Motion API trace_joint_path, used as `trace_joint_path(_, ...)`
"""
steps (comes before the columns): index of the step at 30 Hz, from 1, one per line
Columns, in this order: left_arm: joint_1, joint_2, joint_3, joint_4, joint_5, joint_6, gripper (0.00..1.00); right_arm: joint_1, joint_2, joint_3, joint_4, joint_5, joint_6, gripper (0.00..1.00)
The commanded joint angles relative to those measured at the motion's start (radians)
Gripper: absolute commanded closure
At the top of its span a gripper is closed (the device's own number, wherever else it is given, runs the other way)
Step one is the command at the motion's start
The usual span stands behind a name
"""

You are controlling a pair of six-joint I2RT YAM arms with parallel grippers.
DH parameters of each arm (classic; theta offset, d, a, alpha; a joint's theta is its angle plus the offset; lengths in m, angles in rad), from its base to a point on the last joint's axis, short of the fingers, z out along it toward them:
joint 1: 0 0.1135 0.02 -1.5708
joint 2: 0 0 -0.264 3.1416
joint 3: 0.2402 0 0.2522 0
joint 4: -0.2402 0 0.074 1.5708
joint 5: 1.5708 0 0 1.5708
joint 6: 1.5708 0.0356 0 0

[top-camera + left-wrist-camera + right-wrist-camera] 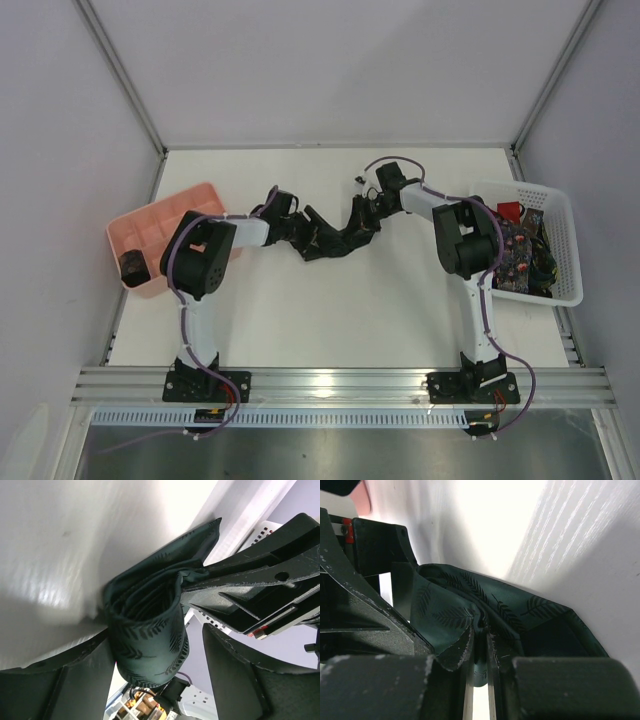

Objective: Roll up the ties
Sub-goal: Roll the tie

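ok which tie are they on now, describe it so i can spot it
Look at the middle of the white table. The partly coiled tie is there, pinched in the right pincer, its coil inside the open left pincer. It is dark green with a leaf print, unlike the floral tie and red tie in the basket.

White matte worktop (330, 320), faint grain visible in the right wrist view. Plain pale-grey walls on 3 sides: left wall (60, 150), far wall (340, 60), right wall (605, 110). Alu posts run up from the far corners: left post (120, 75), right post (555, 75). Alu rail (340, 381) along the near edge, w/ a white slotted strip (330, 417) just nearer, then a grey sheet (330, 455). Light is soft and even, w/ mild glare on the worktop.
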Motion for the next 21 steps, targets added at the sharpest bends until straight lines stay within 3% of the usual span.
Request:
trace_joint_path(1, -0.006, 0.052, 0.045, -0.069, -0.020, -0.018, 0.26, -0.004, 0.055, 0.026, 0.006, 0.087, -0.022, 0.92)
trace_joint_path(7, -0.006, 0.072, 0.050, -0.044, -0.007, -0.044, 0.36, -0.003, 0.061, 0.039, -0.001, 0.094, -0.020, 0.92)
trace_joint_path(12, -0.008, 0.092, 0.067, -0.041, -0.003, -0.035, 0.59, 0.002, 0.065, 0.037, -0.008, 0.102, -0.023, 0.92)
trace_joint_path(16, -0.008, 0.109, 0.077, -0.041, 0.007, -0.010, 0.86, 0.005, 0.067, 0.048, -0.019, 0.104, -0.020, 0.91)
trace_joint_path(21, -0.008, 0.123, 0.081, -0.042, 0.009, 0.049, 0.97, 0.011, 0.056, 0.063, -0.028, 0.124, -0.001, 0.85)
